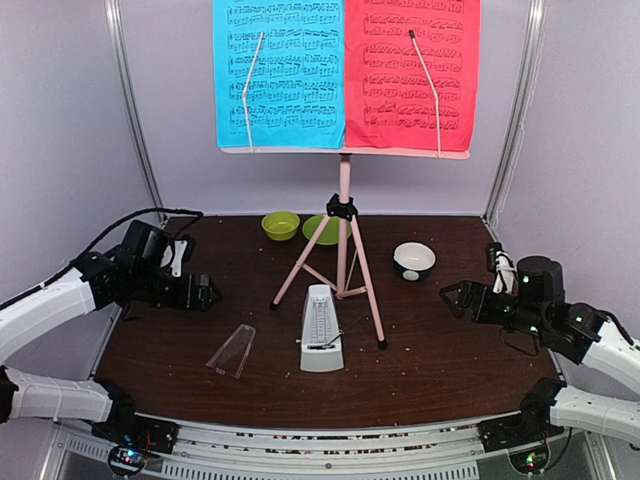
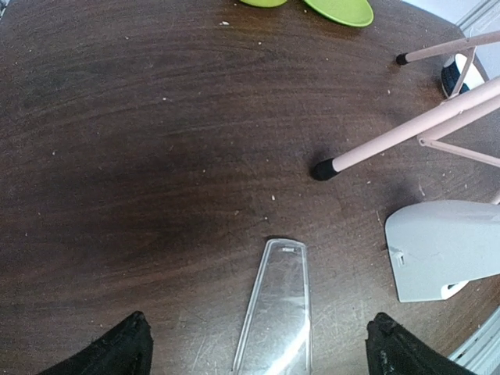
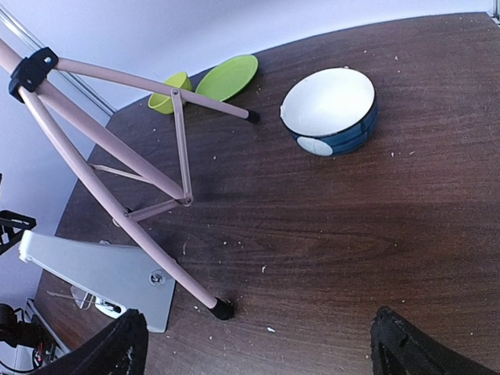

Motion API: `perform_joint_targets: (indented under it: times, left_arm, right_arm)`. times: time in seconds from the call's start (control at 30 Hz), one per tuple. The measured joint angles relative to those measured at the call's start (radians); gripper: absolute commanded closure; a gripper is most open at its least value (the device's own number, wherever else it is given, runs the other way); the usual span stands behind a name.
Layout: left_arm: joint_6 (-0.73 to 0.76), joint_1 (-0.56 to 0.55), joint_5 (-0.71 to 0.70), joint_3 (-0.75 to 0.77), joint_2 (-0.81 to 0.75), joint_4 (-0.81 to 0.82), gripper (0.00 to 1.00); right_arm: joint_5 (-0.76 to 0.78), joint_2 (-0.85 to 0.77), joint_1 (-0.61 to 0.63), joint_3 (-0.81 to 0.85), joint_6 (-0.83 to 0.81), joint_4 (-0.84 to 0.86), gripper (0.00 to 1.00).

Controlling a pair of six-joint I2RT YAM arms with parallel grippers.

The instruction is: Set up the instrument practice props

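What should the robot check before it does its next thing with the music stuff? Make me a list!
1. Music stand upright, feet on the table: ok.
2. Blue sheet and red sheet side by side on the stand's desk: ok.
3. Metronome standing upright: ok.
4. Clear cover free to pick up: ok. It lies flat, apart from the metronome.
5. Left end effector and right end effector open and empty: ok.
6. Metronome pendulum ticking: cannot tell.
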Motion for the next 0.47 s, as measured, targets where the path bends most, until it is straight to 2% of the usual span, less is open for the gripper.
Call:
perform_joint_targets:
  times: [0.23,0.47]
  left_arm:
    - [-0.113,0.000,-0.105,-0.056,-0.082,0.020,0.02]
    - [-0.175,0.000,-0.203,-0.087,-0.097,0.019,0.02]
  right_arm:
    - [0.000,-0.053,0.000,-0.081,0.027,0.014,0.00]
    - [0.006,-0.118,0.000,-0.118,0.047,0.016,0.00]
